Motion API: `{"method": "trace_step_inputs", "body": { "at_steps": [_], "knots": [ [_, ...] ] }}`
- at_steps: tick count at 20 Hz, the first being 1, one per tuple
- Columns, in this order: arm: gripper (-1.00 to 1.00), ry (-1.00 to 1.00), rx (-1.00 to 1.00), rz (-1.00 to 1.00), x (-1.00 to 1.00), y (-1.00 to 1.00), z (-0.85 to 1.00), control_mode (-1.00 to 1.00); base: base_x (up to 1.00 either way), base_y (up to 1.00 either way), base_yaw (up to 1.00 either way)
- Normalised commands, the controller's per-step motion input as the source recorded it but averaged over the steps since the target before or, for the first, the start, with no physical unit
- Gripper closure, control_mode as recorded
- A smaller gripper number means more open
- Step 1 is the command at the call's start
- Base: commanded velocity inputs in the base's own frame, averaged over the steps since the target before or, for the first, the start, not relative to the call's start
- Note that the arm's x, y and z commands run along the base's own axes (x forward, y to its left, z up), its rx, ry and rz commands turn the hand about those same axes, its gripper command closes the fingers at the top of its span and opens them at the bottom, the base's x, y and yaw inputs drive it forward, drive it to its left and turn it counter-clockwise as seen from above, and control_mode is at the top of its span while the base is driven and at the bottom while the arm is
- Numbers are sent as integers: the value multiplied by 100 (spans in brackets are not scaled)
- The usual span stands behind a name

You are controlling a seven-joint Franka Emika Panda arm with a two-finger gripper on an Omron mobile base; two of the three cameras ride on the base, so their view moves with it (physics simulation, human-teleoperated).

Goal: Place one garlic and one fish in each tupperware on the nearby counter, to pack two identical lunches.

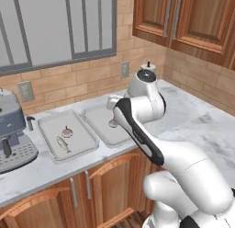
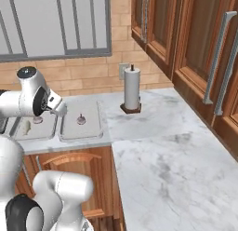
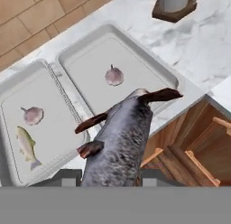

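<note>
Marble counter (image 3: 212,51) under brick wall, wooden cabinets below. Two tupperware trays side by side on it, narrow gap between them. Tray nearer paper towel holder (image 2: 131,88) is right tray (image 3: 149,69): one garlic (image 3: 114,76) in it. Left tray (image 3: 18,142), farther from holder: garlic (image 3: 32,114) plus fish (image 3: 27,145) beside it. My pincer (image 3: 110,175) clamped on second fish (image 3: 121,139), fish rising straight out from between my fingers, hanging above near rim of right tray, at counter edge, short of its garlic.
</note>
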Motion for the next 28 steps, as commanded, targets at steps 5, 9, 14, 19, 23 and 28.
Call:
{"method": "trace_step_inputs", "body": {
  "at_steps": [5,9,14,19,23,28],
  "knots": [
    [100,27,2,-5,100,-36,-61,-100,0,0,0],
    [100,15,-5,-13,100,29,-47,-100,0,0,0],
    [100,8,-9,-11,100,33,-62,-100,0,0,0],
    [100,1,-6,-8,97,3,-81,-100,0,0,0],
    [-100,0,-6,-7,74,0,-47,-100,0,0,0],
    [-100,1,-3,-11,48,0,-14,-100,0,0,0]
  ]
}}
